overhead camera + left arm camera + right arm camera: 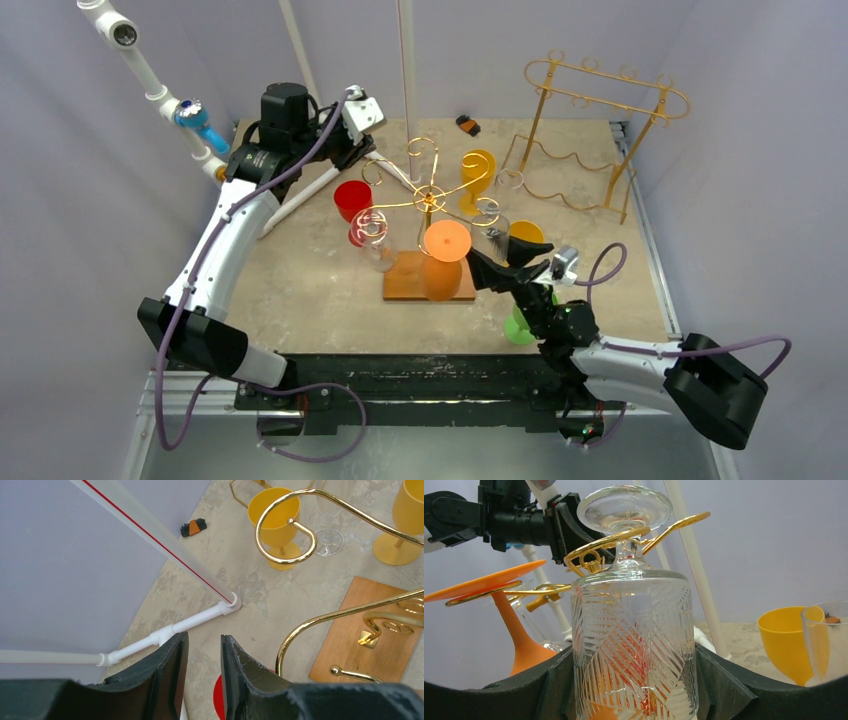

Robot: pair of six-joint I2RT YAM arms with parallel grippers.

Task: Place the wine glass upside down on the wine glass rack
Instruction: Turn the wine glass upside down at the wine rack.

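As the wine glass (634, 630) is already turned upside down, its round foot (624, 507) is on top and its stem passes through a golden arm (609, 540) of the rack (430, 197). Seen from above, it is at about 4 o'clock from the centre of the rack. The right gripper (634, 672) pinches the ribbed bowl from both sides and reaches in from about 5 o'clock. An orange glass (445, 243) hangs just beside it, at about 6 o'clock from the centre. The left gripper (203, 647) is far away at about 10 o'clock; its claw is slightly spread, with nothing between the fingers. I think the danger is in the release. I cannot tell if the foot rests on the arm or floats just above it. If the fingers let go too early, the glass may drop and jerk on the wire, or slide out of the curl. It could also swing against the orange glass.
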